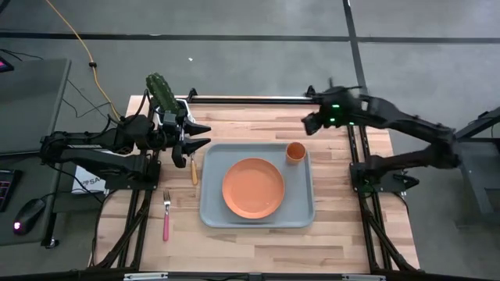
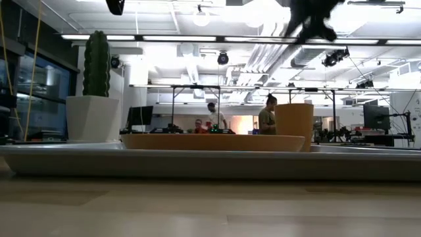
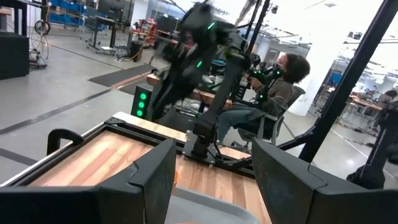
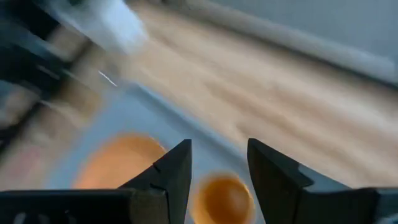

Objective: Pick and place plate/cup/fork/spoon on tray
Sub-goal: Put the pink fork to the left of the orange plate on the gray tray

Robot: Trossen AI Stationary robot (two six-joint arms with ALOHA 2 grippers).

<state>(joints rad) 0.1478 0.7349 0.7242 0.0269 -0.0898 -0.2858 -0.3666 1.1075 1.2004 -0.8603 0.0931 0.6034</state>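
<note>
The orange plate (image 1: 252,188) lies in the middle of the blue-grey tray (image 1: 212,204). The orange cup (image 1: 295,151) stands upright in the tray's far right corner. The spoon (image 1: 194,170) lies on the table beside the tray's left rim. The pink-handled fork (image 1: 166,216) lies farther left and nearer. My left gripper (image 1: 205,136) is open and empty above the table by the tray's far left corner, just beyond the spoon's far end. My right gripper (image 1: 311,122) is open and empty in the air beyond the cup; the cup (image 4: 222,196) shows below between its fingers.
A white pot with a green cactus (image 1: 164,95) stands at the table's far left corner, right behind my left arm. Bare wood lies near and right of the tray. In the low view, the plate (image 2: 214,141) and cup (image 2: 294,125) rise above the tray's rim (image 2: 210,161).
</note>
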